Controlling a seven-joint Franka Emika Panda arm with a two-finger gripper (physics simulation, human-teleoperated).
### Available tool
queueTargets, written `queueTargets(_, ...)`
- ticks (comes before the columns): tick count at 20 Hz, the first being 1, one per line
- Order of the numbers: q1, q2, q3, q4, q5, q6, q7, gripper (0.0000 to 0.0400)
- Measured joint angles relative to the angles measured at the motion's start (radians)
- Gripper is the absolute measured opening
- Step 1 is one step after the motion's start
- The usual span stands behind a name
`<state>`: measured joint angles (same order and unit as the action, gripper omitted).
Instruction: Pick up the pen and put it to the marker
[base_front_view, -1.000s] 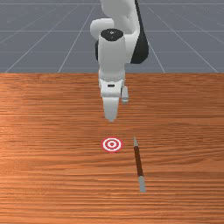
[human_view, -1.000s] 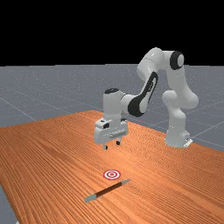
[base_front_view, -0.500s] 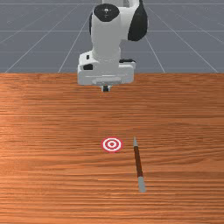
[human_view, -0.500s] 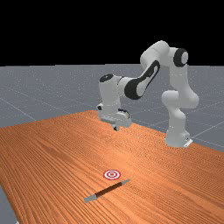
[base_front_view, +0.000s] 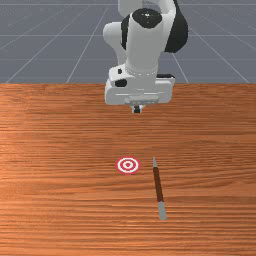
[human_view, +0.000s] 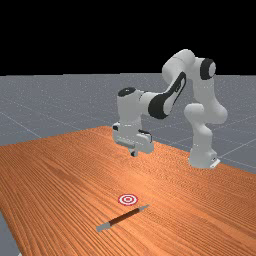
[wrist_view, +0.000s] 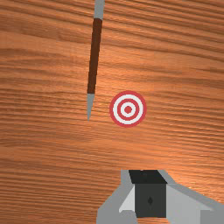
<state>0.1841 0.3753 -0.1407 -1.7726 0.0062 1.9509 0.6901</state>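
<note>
In the front view my gripper (base_front_view: 137, 109) hangs above the table, well behind the round target and the pen, its two fingers together and nothing held. The far view has the gripper (human_view: 134, 153) high over the wood. The pen (base_front_view: 158, 184), brown with grey ends, lies flat, its pointed end toward the arm. Just to the front view's left of that tip is the red-and-white target (base_front_view: 128, 165), flat and apart from the pen. Within the wrist view, the gripper (wrist_view: 148, 188) is shut, nearer the target (wrist_view: 128, 109) than the pen (wrist_view: 94, 57).
The orange-brown table (human_view: 60, 175) stretches under the hand, pen and target. At the far view's right, the arm's base (human_view: 202, 157) stands by the table's back edge.
Since a second ago my hand has turned by a large angle, risen and drawn back, and its fingers have closed. Over the last half second it shifted to the front view's right and came slightly lower.
</note>
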Motion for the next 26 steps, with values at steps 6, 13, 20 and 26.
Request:
queueTargets(6,0.074,0.21,0.047,0.267,-0.009,0.001,0.045,0.0)
queueTargets(13,0.051,0.447,0.061,0.529,0.055,0.035,0.125,0.0)
queueTargets(20,0.049,0.554,0.057,0.536,0.131,0.23,0.275,0.0252)
queueTargets(26,0.033,0.589,0.042,0.536,0.128,0.242,0.282,0.0393)
